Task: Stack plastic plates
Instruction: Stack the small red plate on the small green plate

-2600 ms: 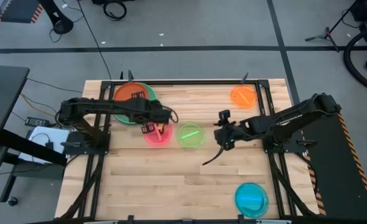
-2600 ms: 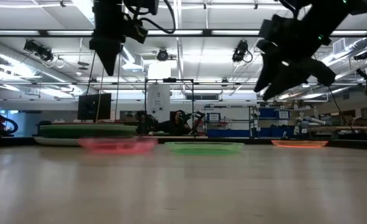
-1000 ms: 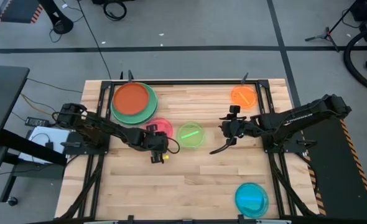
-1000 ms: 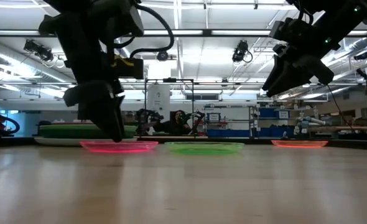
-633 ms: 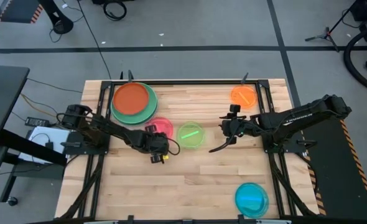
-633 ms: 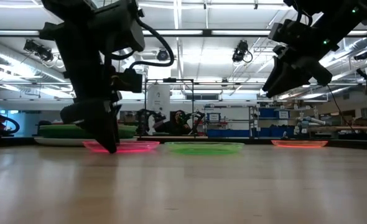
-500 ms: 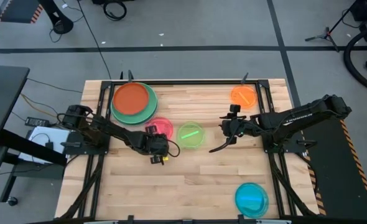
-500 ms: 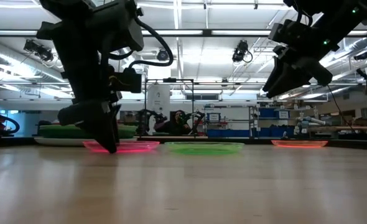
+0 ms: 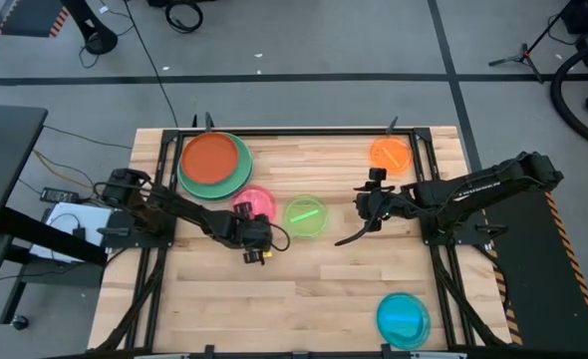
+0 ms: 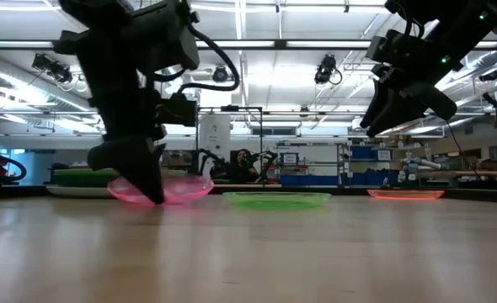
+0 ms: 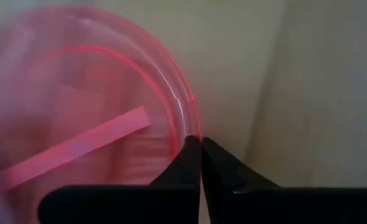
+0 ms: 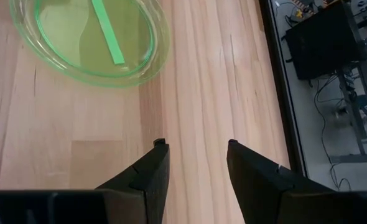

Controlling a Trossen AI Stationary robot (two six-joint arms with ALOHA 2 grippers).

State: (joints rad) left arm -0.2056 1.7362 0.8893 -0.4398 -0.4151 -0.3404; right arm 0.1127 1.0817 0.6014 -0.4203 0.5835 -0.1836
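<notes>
A: Where is the pink plate [image 9: 257, 205], and who holds it?

B: The left gripper [image 9: 246, 225] pinches its near rim, fingers pressed together on the thin edge. In the low view the plate [image 10: 160, 189] is tilted, one side off the worktop [image 9: 304, 289]. It sits just beside the stack topped by the red-orange plate [image 9: 213, 158].

A: Why take the rim?

B: I think a flat plate gives no other hold.

A: And the right gripper [image 9: 365, 204]?

B: Spread and empty, it hangs above the worktop near the lime plate [image 9: 305, 215]. The orange plate [image 9: 391, 153] and cyan plate [image 9: 403, 316] lie well apart.
</notes>
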